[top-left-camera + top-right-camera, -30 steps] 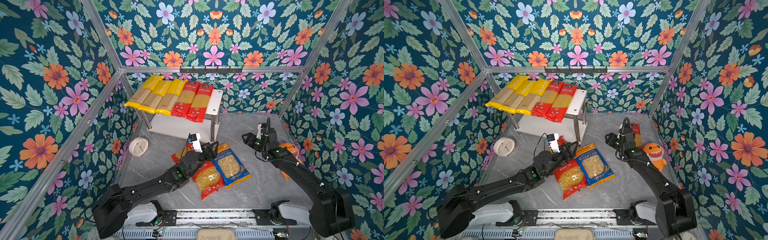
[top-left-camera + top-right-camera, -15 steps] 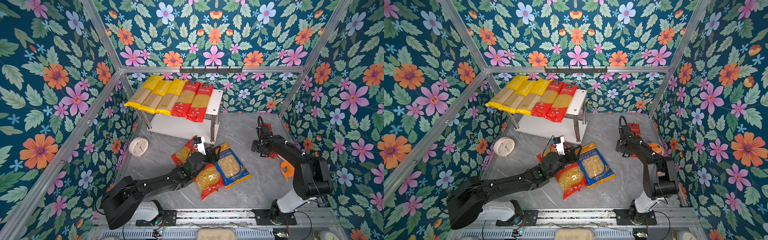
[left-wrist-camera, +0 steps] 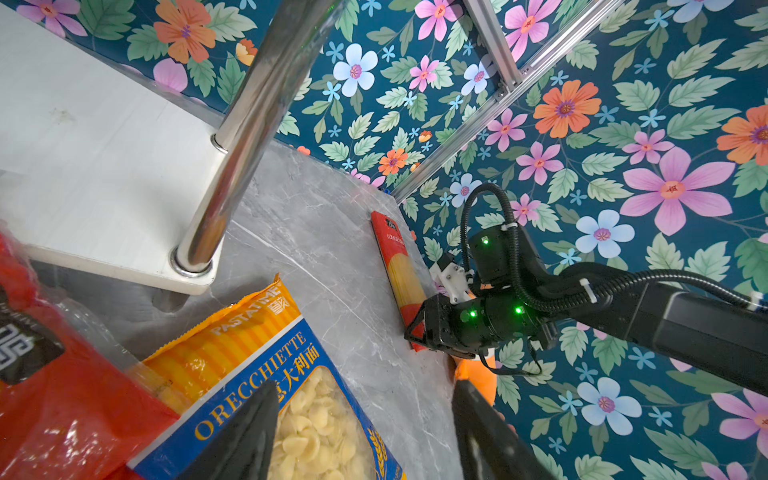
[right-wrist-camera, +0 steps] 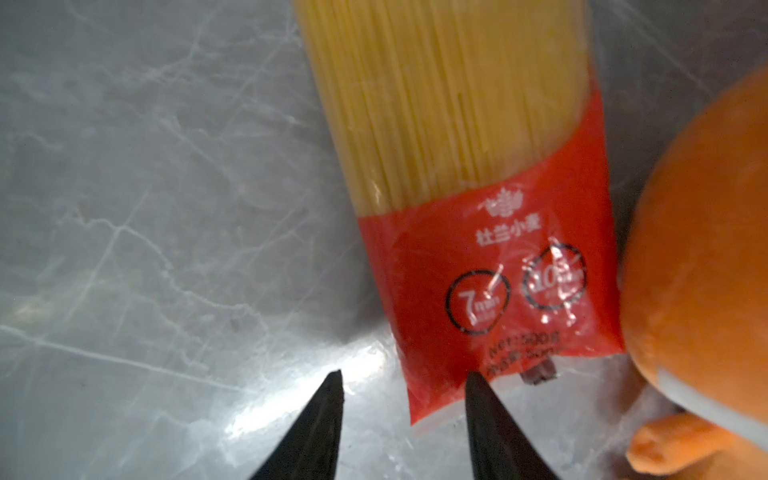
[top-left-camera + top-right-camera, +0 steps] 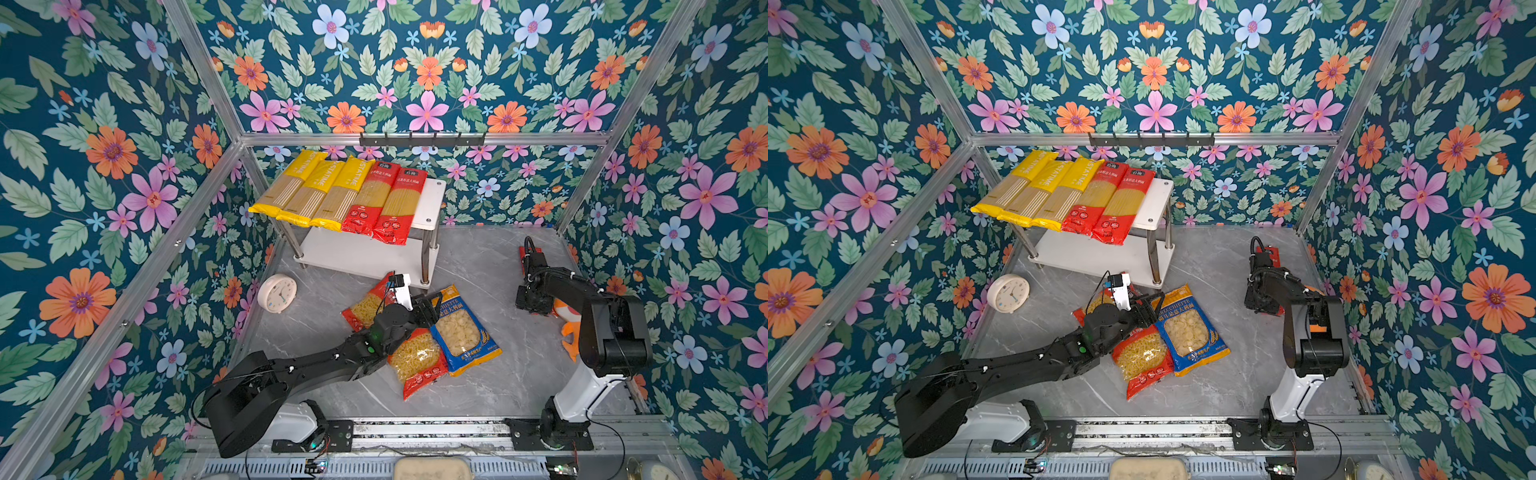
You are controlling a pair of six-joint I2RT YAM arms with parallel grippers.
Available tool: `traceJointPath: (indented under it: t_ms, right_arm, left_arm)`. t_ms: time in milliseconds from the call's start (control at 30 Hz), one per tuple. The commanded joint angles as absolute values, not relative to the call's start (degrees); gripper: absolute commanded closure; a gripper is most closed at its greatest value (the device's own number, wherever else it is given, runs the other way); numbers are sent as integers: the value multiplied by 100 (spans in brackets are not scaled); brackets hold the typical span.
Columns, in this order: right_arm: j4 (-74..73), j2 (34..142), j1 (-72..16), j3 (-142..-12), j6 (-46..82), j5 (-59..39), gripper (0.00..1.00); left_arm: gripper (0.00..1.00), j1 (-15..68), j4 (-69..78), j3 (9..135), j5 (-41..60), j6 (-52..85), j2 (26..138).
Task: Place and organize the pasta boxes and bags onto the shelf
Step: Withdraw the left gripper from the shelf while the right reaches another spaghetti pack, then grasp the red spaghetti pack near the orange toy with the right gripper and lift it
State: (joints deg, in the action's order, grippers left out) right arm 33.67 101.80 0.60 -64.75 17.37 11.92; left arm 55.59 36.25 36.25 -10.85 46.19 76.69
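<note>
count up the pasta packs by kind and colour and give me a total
yellow spaghetti packs: 3, all on the shelf
red spaghetti packs: 3, with 2 on the shelf and 1 down on the table
red short-pasta bags: 2
blue-orange orecchiette bag: 1
total: 9

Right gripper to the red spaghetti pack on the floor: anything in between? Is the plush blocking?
Nothing visible stands between them. In the right wrist view the right gripper is open, its tips right at the near corner of the red spaghetti pack. The orange plush crowds one long edge of the pack, beside it, not in the gap.
</note>
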Motion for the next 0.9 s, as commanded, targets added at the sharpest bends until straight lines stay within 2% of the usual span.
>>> traceJointPath:
  t_ms: [0,167,567,867]
  right_arm:
    - [3447,10334,79,-6573,1641,1149,57]
    - [3416,10332,97,-6522,1643,1108,75]
    - [3453,9962,59,-6417,1611,931,100]
    - [3525,9822,-20,-6328,1643,897,100]
  left_arm:
    - [31,5563,3784,3649,-1063,4561,7677]
    - [32,5559,3788,3595,-1093,4578,7631]
    - [33,5563,3849,3630,-1039,4588,7703]
    - [33,5563,3832,3617,-1040,4624,7682]
